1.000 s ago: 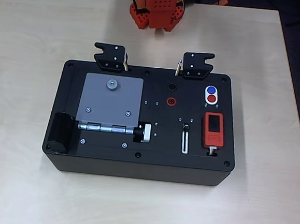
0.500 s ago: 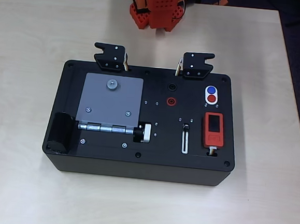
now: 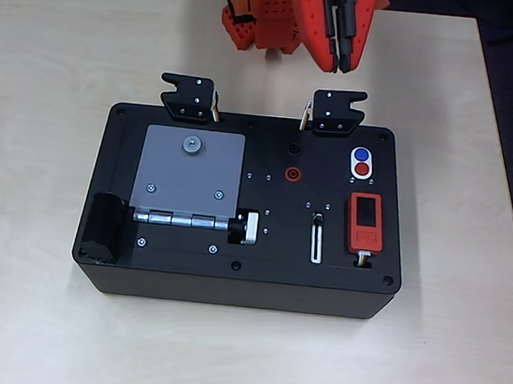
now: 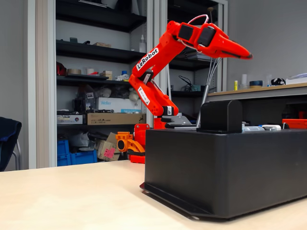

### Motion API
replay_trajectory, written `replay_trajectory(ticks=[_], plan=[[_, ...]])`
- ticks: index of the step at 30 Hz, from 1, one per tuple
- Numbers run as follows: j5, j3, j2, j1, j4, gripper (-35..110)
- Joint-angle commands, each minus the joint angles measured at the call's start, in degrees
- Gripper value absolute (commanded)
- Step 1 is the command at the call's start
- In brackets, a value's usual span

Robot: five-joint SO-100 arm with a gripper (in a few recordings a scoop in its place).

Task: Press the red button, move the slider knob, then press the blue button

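In the overhead view, the orange gripper (image 3: 339, 67) is hanging past the black box's (image 3: 187, 280) far edge, fingers pressed together. The red button (image 3: 362, 170) is lying just below the blue button (image 3: 361, 154), their oval plate running top-to-bottom. The slider knob (image 3: 318, 220) is sitting atop its upright slot. In the fixed view, the gripper (image 4: 247, 56) is pointing right, high above the box (image 4: 225, 167).

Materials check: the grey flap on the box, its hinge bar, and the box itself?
Grey flap: looks like matte grey plastic or painted sheet; flat, no glare, fixed with screws. Hinge bar: likely bare metal; silvery with bright highlights. Black box: probably moulded or printed plastic; matte black, rounded edges, as the fixed view also shows.
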Motion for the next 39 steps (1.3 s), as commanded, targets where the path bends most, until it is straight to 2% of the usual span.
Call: replay_trajectory(ticks=[1,7,12,14,19,24,31,39], plan=[[0.8,-1.9,-3.1,-0.5,1.6,5],[0.2,-2.5,-8.2,-0.3,-0.2,0],[0.8,-4.0,-11.2,-1.7,-0.5,3],[1.8,-5.6,-12.7,-2.2,0.8,8],[7.6,-7.6,-15.6,-4.8,4.5,35],[13.9,-7.0,-18.0,-7.4,7.7,47],[17.2,-5.9,-20.8,-7.7,7.6,53],[15.3,-6.9,-26.2,-6.7,6.7,55]])
